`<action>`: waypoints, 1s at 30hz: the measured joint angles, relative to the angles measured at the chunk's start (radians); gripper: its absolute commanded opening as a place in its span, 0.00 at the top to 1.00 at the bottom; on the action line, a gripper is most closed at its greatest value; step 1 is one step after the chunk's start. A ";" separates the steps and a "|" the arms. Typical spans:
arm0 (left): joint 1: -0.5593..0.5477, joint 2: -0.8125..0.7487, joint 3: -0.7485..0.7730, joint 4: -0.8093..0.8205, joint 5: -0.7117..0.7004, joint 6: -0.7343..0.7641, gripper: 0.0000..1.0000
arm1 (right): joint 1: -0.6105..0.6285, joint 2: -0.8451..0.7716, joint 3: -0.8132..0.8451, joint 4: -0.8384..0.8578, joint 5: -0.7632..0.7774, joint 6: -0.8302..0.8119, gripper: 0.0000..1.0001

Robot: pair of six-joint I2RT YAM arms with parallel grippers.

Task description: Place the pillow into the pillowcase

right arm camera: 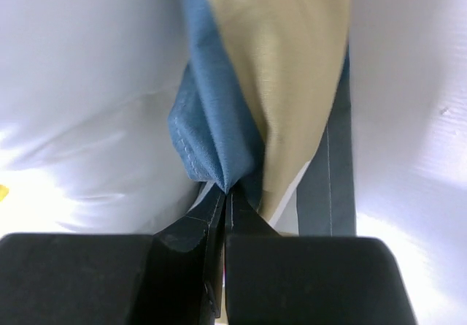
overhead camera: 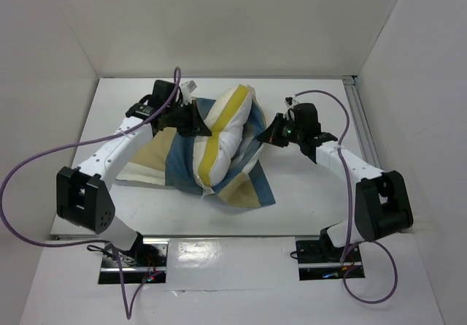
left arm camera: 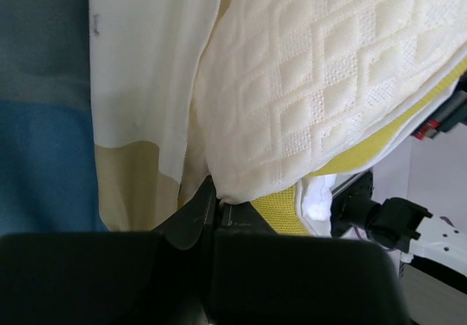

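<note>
The pillow (overhead camera: 222, 131), cream-white with a yellow band, stands bunched up in the middle of the table on the checked pillowcase (overhead camera: 248, 186). My left gripper (overhead camera: 195, 120) is at the pillow's left side. In the left wrist view it (left arm camera: 217, 197) is shut on the edge of the quilted pillow (left arm camera: 314, 84), beside the yellow piping, with the pillowcase's blue check and cream lining (left arm camera: 146, 62) to its left. My right gripper (overhead camera: 271, 136) is at the pillow's right side. In the right wrist view it (right arm camera: 228, 191) is shut on a blue edge fold of the pillowcase (right arm camera: 219, 120).
White walls close the table (overhead camera: 306, 193) at the back and both sides. A metal rail (overhead camera: 361, 120) runs along the right edge. Purple cables loop from both arms. The right arm's wrist (left arm camera: 379, 215) shows close behind the pillow in the left wrist view.
</note>
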 measured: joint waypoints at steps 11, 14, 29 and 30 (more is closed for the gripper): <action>-0.080 0.139 0.065 0.055 -0.103 -0.027 1.00 | -0.005 -0.135 0.053 -0.134 0.056 -0.031 0.88; -0.095 0.179 0.068 0.063 -0.127 -0.028 1.00 | -0.013 -0.163 0.092 -0.134 0.069 -0.041 0.94; -0.129 0.233 0.094 -0.013 -0.296 0.003 1.00 | 0.117 -0.045 0.113 -0.151 0.273 -0.092 0.39; -0.129 0.234 0.094 -0.013 -0.297 0.003 1.00 | 0.141 -0.018 0.115 -0.148 0.282 -0.093 0.39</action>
